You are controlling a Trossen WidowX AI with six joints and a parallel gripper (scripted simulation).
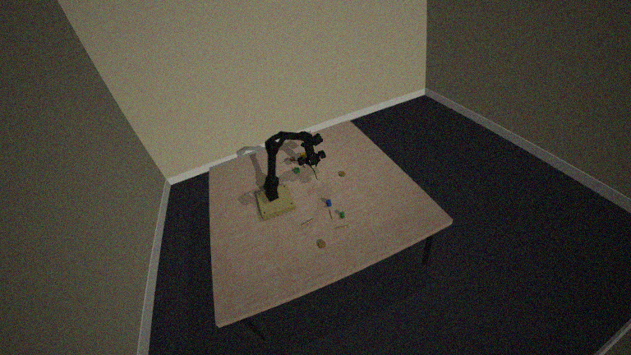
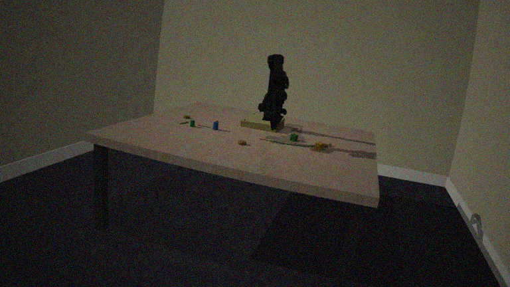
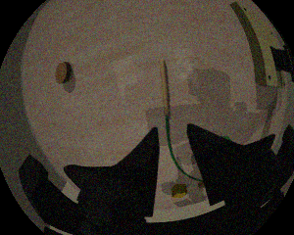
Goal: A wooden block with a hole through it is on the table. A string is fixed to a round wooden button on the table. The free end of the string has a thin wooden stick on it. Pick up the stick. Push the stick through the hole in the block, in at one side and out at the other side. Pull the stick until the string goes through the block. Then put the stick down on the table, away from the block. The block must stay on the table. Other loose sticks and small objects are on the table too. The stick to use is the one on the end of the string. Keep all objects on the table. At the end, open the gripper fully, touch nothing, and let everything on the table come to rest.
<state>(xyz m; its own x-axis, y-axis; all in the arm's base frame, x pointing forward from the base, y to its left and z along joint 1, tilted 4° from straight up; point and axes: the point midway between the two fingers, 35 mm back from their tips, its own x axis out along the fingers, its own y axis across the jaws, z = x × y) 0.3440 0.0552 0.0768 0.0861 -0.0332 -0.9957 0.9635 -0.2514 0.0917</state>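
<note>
The stick (image 3: pixel 165 88) (image 1: pixel 315 174) (image 2: pixel 265 139) lies on the table, with the green string (image 3: pixel 170 147) (image 2: pixel 287 143) running from its end towards a small brown button (image 3: pixel 201 184) beside the yellow block (image 1: pixel 302 154) (image 2: pixel 320 146) (image 3: pixel 179 191). My gripper (image 3: pixel 172 129) (image 1: pixel 313 164) (image 2: pixel 275 127) is partly open and empty, above the table near the string. In the wrist view the stick points away beyond the fingertips. A green block (image 1: pixel 296 170) (image 2: pixel 293 137) stands beside the string; my finger hides most of it in the wrist view. I cannot tell which block has the hole.
A round brown disc (image 1: pixel 342 173) (image 2: pixel 242 143) (image 3: pixel 63 72) lies off to one side. A blue piece (image 1: pixel 328 202) (image 2: pixel 215 125), a small green piece (image 1: pixel 342 214) (image 2: pixel 192 123), loose sticks and another disc (image 1: pixel 320 243) (image 2: pixel 186 117) are farther off.
</note>
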